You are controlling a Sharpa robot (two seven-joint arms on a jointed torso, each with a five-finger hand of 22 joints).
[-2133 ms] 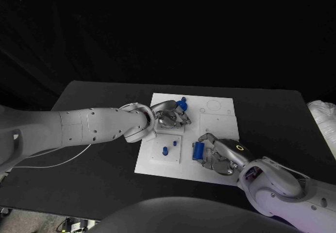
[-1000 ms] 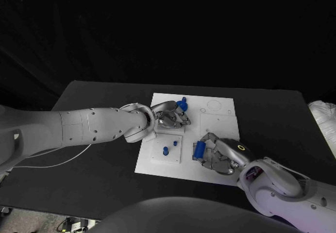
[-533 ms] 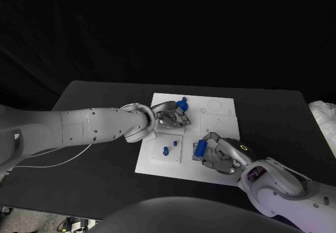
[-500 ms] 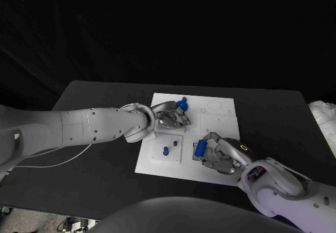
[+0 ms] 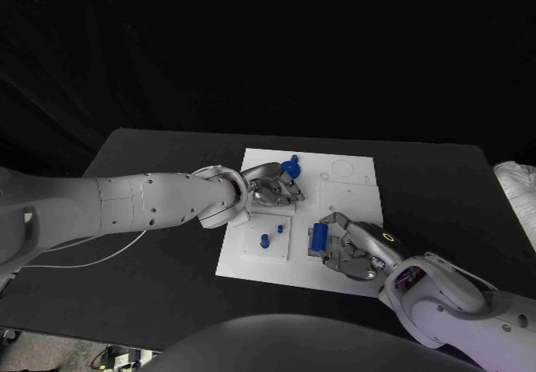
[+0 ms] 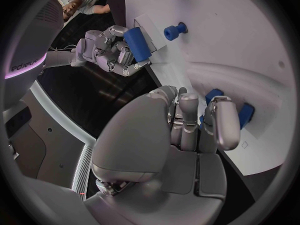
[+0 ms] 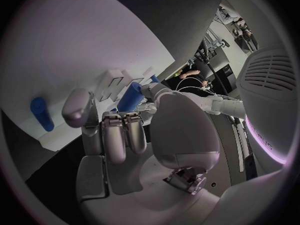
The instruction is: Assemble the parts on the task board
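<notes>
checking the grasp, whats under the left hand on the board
The silver left hand is empty over the white task board. The board surface beneath its palm is covered and cannot be seen.

You have a white task board (image 5: 346, 190) on a black table (image 5: 156, 170). The parts on it are blue: a cylinder (image 5: 318, 239) at the silver right hand (image 5: 355, 252), a rounded piece (image 5: 290, 166) at the silver left hand (image 5: 272, 187), and two small pegs (image 5: 263, 239) between them (standing in a white block). Both arms are white; the right hand carries a thin yellow-green ring (image 5: 384, 237).
</notes>
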